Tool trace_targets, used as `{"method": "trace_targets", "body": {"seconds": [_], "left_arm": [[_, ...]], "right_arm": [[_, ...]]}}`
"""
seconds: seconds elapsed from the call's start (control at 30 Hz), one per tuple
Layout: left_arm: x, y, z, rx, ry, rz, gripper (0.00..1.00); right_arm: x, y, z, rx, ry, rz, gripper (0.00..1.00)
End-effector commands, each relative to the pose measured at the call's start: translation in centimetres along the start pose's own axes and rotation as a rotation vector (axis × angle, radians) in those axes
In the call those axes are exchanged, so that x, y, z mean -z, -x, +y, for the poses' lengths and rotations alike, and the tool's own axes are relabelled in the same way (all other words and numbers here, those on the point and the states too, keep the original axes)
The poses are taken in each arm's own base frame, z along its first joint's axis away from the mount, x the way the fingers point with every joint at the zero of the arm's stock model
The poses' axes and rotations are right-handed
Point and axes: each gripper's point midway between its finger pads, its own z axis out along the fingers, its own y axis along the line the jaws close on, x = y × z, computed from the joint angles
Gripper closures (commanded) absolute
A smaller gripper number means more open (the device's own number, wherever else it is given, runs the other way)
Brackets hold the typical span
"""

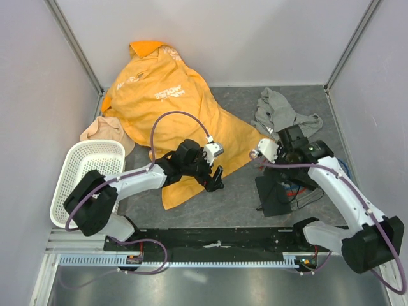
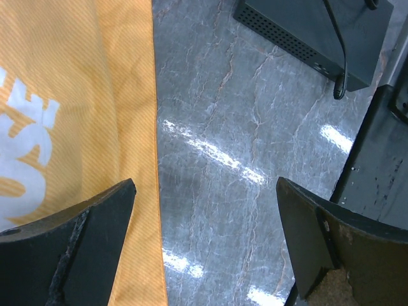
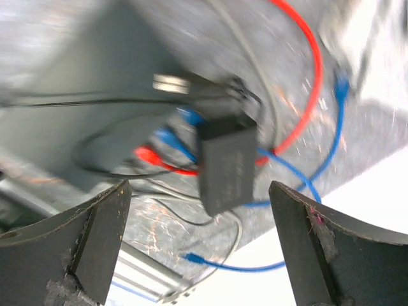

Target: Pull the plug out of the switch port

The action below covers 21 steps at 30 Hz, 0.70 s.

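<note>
The switch (image 2: 306,29) sits ahead and right of my left fingers (image 2: 95,236), its plug (image 2: 340,86) apparently seated at the near edge. I judge this the approach: both pairs spread wide, holding nothing. Next, close on that plug and draw it straight out. Bare table (image 2: 242,159) between gives room; orange cloth (image 2: 64,95) borders the left finger. My right fingers (image 3: 95,229) hang over a power brick (image 3: 226,162) among tangled cables (image 3: 306,70), blurred.

Bare bench (image 1: 239,191) at centre of left wrist view, passable; orange cloth (image 1: 166,95) bounding left; black box (image 1: 274,197) bounding right.
</note>
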Motion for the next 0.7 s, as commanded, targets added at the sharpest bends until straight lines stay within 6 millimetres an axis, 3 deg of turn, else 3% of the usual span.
{"method": "trace_targets", "body": {"seconds": [0.0,0.03,0.13,0.2,0.33,0.43,0.67], "left_arm": [[-0.5,2.6,-0.1,-0.033,-0.015,-0.066,0.01],[-0.5,2.5,0.0,-0.032,-0.013,-0.063,0.01],[-0.7,2.0,1.2,-0.021,0.038,-0.05,0.01],[-0.4,1.9,2.5,0.035,0.102,-0.045,0.01],[1.7,4.2,5.1,0.171,0.168,-0.112,0.01],[2.5,4.6,6.3,0.255,0.18,-0.136,0.01],[3.7,2.9,7.7,0.27,0.213,-0.133,0.01]], "right_arm": [[1.2,1.1,5.7,0.17,0.184,-0.072,0.02],[0.6,0.7,7.4,0.233,0.224,-0.057,0.02],[-1.1,-0.9,9.7,0.411,0.248,-0.024,0.02],[-2.0,-0.8,9.6,0.526,0.194,-0.048,0.02],[-3.1,-2.2,10.5,0.732,0.19,-0.039,0.02],[-4.2,-4.2,11.3,0.762,0.26,0.047,0.02],[-6.4,-2.4,11.1,0.714,0.243,0.041,0.02]]}}
